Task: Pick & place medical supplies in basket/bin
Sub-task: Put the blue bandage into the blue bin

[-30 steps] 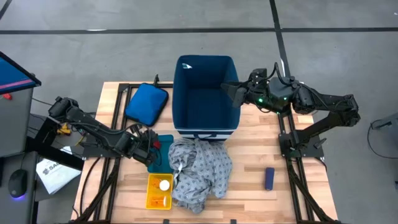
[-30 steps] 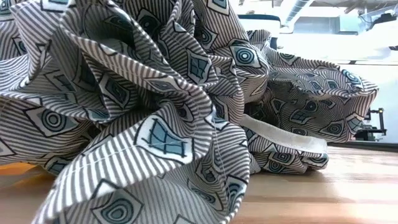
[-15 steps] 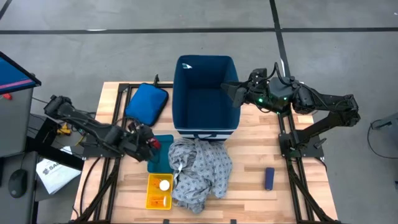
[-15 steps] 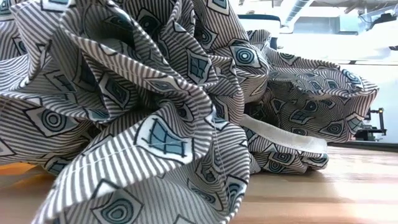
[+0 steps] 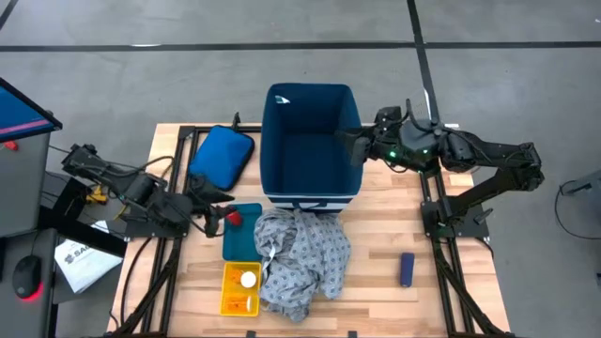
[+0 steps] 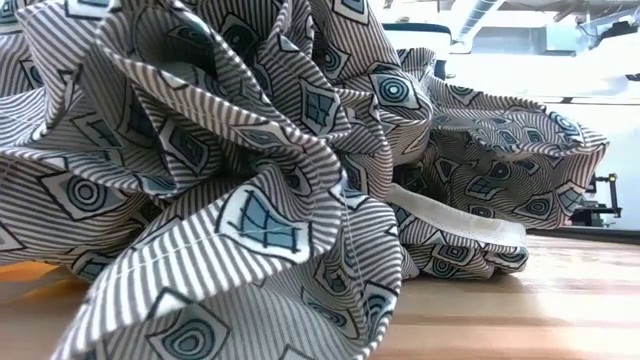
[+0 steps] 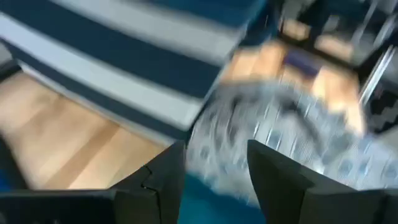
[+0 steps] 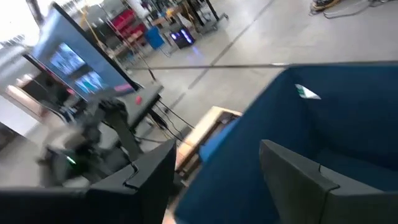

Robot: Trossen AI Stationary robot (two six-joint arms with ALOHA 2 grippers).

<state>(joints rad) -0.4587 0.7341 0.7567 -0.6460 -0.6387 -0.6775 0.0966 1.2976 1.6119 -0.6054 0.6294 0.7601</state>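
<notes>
Table (image 5: 376,235): gown (image 5: 300,258) beside left end effector (image 5: 222,215).

Your left arm stretches from the left edge of the table toward the middle, raised well over the surface, elbow bent. The left gripper (image 5: 218,212) points to the right, and in the left wrist view its two dark fingers (image 7: 163,180) stand apart with a clear gap between them. Your right arm reaches from the right side toward the centre. The right gripper (image 5: 354,145) is raised, its fingers (image 8: 297,174) spread wide, nothing between them.
</notes>
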